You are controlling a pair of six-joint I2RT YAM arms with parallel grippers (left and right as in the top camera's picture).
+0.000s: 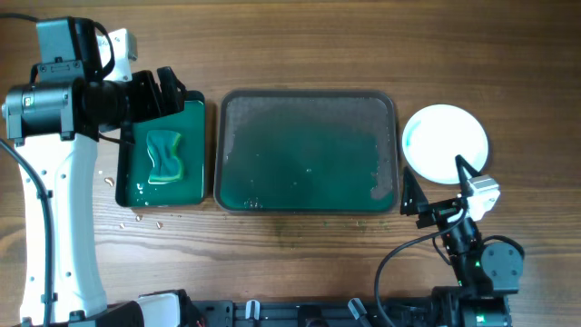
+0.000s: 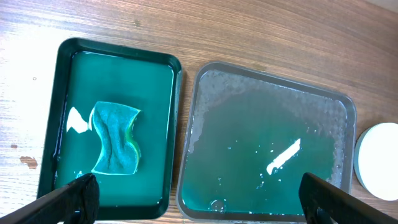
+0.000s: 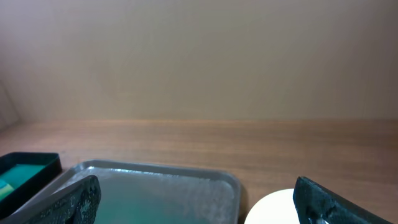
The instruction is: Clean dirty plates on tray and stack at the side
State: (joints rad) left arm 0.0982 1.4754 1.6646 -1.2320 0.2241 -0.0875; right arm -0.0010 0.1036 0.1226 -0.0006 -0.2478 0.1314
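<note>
A white plate lies just ahead of the right end effector (image 1: 433, 173).

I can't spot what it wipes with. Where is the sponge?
In the overhead view the sponge lies in the small green tray on the left, beside the large tray.

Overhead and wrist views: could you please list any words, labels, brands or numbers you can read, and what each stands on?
None: no word, number or label can be read on the tray, the white plate, the small green tray, the sponge, the left arm or the right arm.
</note>
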